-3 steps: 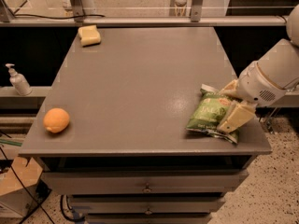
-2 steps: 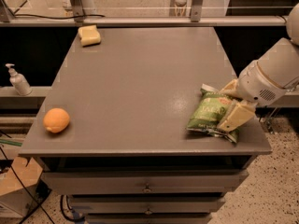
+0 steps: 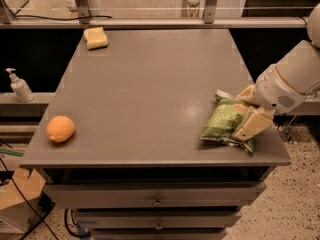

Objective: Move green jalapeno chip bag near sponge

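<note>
Bag (image 3: 222, 121) is lying at the table (image 3: 150, 84) edge by gripper (image 3: 245, 114), hold can't be told, risking slipping off before reaching sponge (image 3: 95, 37).

Grey table (image 3: 160, 84) carrying three things.
Bag (image 3: 222, 124) near the front right corner, gripper (image 3: 249, 110) at its right side; sponge (image 3: 95, 37) back left; orange (image 3: 60, 129) front left.

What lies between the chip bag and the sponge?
Only bare table, seen in the camera view. The gripper is at the chip bag, far from the sponge.
</note>
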